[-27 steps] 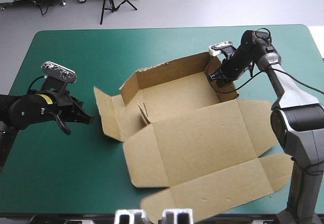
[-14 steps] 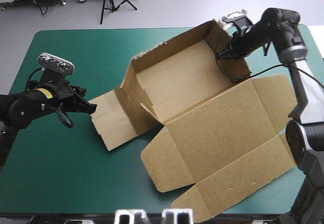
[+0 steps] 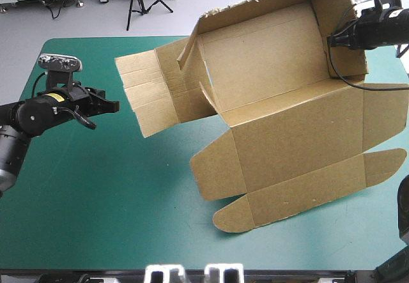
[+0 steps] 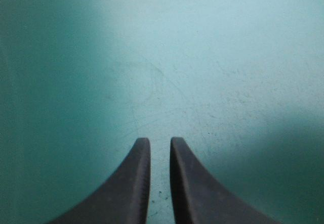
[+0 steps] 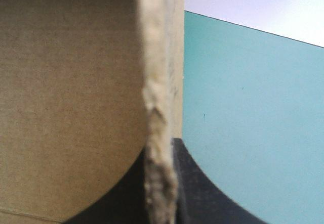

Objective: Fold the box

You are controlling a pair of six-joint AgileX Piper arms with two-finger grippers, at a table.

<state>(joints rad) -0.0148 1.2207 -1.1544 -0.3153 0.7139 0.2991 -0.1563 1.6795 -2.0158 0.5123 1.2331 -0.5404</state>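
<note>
At the table's left side, the left gripper [image 3: 114, 106] hangs above the teal-green cover [image 3: 96, 187], pointing toward the box [image 3: 281, 130] and apart from its nearest flap. In the left wrist view, the left gripper [image 4: 160, 142] shows two black fingers [image 4: 134, 178] drawn nearly together. A narrow slit remains between them with nothing in it, and only the cover [image 4: 202, 57] lies ahead.

From the table's middle to its right side stands one brown box, held up off the cover and tilted with its open side toward the camera.
- Tray: the walls are raised. The inside shows bare board.
- Left flap [image 3: 144, 91]: one creased panel, spread outward toward the left gripper.
- Lid [image 3: 300, 142]: one flat panel hanging below the tray, ending in a strip with rounded corners [image 3: 300, 193].
- Whether the lowest corner touches the cover cannot be told.

At the far right corner, the right gripper [image 3: 332, 40] grips the tray's right wall near its top edge. In the right wrist view, the right gripper [image 5: 159, 150] has its fingers [image 5: 195, 188] all but closed on that wall. The ragged edge of the box [image 5: 71, 82] runs up between them, board face on one side and cover [image 5: 243, 107] on the other.

Count: one box, two grippers.
</note>
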